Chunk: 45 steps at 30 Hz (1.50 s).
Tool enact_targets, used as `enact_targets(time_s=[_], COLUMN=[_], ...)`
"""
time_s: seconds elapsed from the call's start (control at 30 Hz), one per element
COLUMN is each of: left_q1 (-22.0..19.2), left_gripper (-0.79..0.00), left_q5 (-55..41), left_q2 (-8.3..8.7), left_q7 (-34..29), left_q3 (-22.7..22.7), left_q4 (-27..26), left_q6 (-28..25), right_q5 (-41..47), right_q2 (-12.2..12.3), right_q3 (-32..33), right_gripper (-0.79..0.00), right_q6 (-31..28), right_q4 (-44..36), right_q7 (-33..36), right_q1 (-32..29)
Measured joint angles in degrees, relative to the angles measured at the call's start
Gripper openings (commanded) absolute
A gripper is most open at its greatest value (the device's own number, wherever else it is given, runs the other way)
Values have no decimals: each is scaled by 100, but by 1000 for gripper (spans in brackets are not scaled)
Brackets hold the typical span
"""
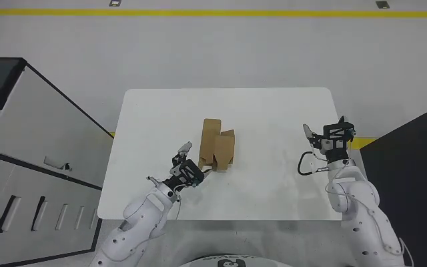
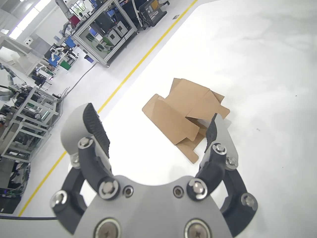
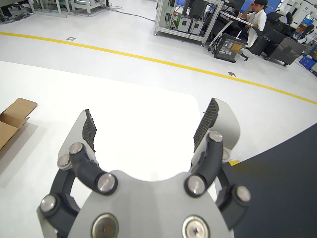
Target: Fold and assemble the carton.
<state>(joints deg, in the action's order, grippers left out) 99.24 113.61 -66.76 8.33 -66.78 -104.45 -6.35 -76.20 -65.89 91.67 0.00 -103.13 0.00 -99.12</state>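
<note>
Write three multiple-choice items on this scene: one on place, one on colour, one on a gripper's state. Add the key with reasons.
1. Where does the carton lie?
A. near the middle of the table
B. at a table corner
C. on the floor

2. What colour is the floor line beyond the table?
A. red
B. yellow
C. blue

3. How is the left gripper?
A. shut on the carton
B. shut, empty
C. open

Key: 1 A, the top view shows it amid bare tabletop; 2 B, it runs yellow across the floor; 3 C, it stands wide open, holding nothing.
</note>
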Motion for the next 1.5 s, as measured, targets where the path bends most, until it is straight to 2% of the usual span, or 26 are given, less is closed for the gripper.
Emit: enact_targets(time_s=[0.13,0.47,0.6,0.93,1.17,1.27,1.5], left_q1=[-103,-119,-127,-446,-448,-476,-572], left_gripper=[0,0,0,0,0,0,0], left_q5=[220,341,435,1015,1036,1419,1672], left_q2=[-37,-25,-71,-236,-235,-233,-315], left_q7=[-12,184,178,-412,-408,-382,-1017], left_q3=[185,217,432,888,888,997,1170], left_q4=[187,283,474,1092,1089,1141,1277], left_q6=[343,263,604,1803,1796,1702,1851], right_q5=[0,0,0,0,0,0,0], right_q2=[0,0,0,0,0,0,0], right_q3=[0,0,0,0,0,0,0], right_gripper=[0,0,0,0,0,0,0], right_q6=[0,0,0,0,0,0,0], right_q4=[0,0,0,0,0,0,0], right_q7=[0,0,0,0,0,0,0], right_q1=[0,0,0,0,0,0,0])
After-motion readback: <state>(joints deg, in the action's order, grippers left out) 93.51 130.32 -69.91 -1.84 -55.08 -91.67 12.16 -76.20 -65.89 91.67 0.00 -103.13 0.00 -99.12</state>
